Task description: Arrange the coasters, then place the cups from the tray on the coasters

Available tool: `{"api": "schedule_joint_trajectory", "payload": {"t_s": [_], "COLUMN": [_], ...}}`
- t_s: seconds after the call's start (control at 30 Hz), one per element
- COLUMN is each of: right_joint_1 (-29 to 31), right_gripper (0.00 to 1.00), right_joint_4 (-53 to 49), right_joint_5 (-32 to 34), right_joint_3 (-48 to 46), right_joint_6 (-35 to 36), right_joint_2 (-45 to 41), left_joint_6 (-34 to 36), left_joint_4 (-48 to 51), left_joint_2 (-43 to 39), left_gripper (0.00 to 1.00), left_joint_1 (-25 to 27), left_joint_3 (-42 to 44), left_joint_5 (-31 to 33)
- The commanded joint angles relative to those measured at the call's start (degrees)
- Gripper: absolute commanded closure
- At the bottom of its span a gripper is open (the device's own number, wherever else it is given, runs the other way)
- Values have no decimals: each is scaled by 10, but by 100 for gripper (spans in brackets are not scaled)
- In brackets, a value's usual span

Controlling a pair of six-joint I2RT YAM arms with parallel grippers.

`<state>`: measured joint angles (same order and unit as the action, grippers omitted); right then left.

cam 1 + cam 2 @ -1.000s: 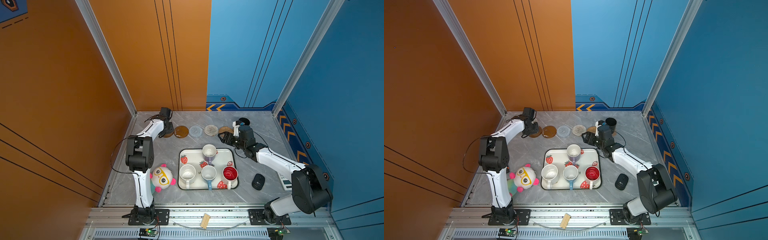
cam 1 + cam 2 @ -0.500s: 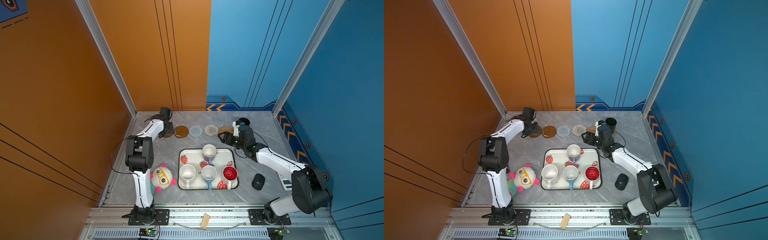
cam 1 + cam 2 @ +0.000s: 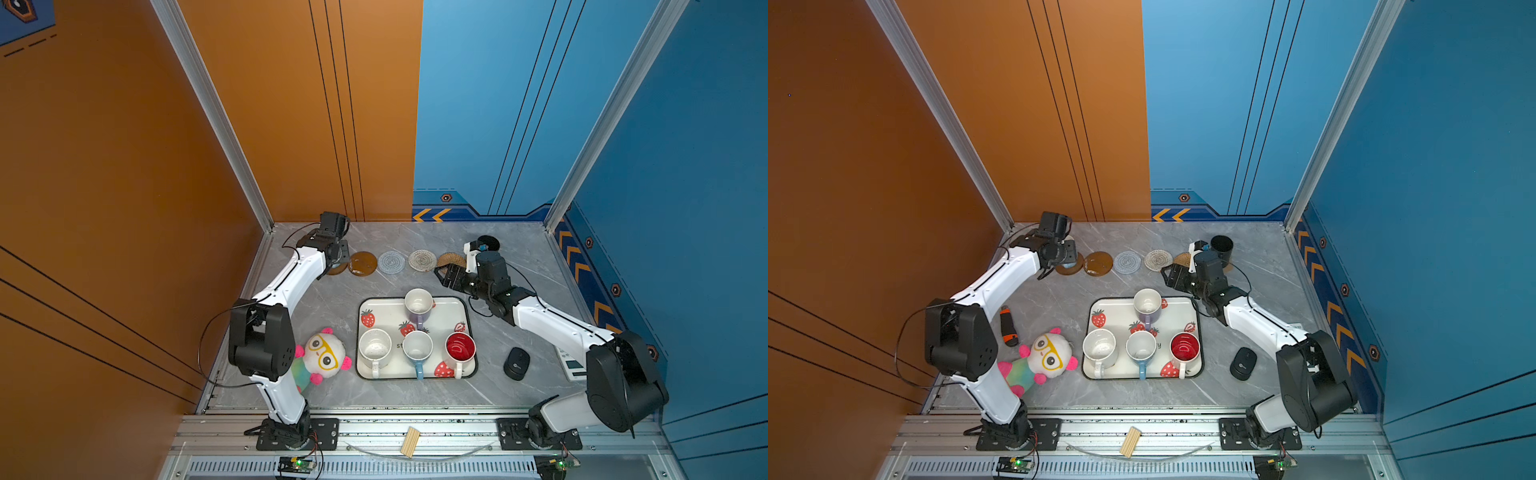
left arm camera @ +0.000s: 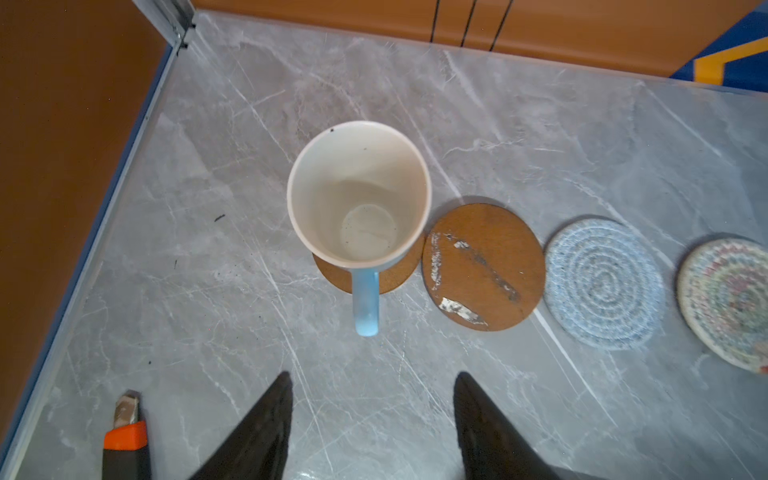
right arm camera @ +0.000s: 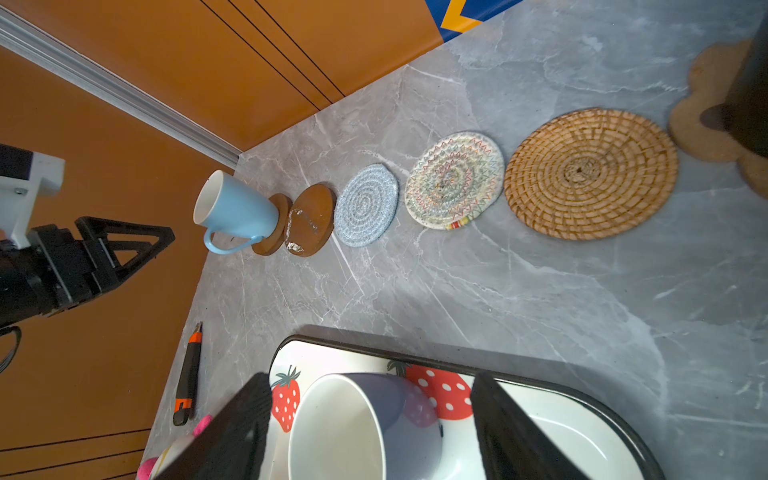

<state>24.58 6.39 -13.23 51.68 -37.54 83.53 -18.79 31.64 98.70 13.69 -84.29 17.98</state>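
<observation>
One knife (image 3: 1008, 328), single top view

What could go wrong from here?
1. The open left hand sits close to the light blue mug; a careless move could knock it off its brown coaster.
2. The second brown disc seems to touch that coaster, leaving the next mug little room.
3. The open right hand hovers near the lavender mug; an off-centre grip might tip it on the tray.

Lit brightly and evenly from overhead; short, soft shadows on marble tabletop (image 4: 249, 124). Faint sheen on glossy brown coaster (image 3: 363, 263). Blurred toward wrist-view edges: cream woven coaster (image 4: 725, 299), black mug (image 5: 750, 83).
</observation>
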Motion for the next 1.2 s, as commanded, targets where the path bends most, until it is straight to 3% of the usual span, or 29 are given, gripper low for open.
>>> {"api": "schedule_joint_trajectory", "payload": {"t_s": [0.0,0.37,0.67,0.87,1.17], "right_joint_1": [10,46,82,96,115], "right_gripper": [26,26,26,25,25], "right_joint_4": [-21,-52,-113,-188,-281], "right_joint_5": [18,48,81,120,168], "right_joint_3": [14,28,66,91,96], "right_joint_6": [6,20,48,74,91], "right_joint_2": [-24,-46,-53,-77,-127], "left_joint_6": [17,53,94,129,128], "left_joint_4": [-23,-129,-235,-246,-300], "left_joint_2": [-43,-158,-203,-204,-222], "left_gripper": [36,30,24,21,18], "left_joint_1": [33,208,334,365,367], "left_joint_3": [29,88,152,166,213], "left_joint_5": [36,105,176,187,186]}}
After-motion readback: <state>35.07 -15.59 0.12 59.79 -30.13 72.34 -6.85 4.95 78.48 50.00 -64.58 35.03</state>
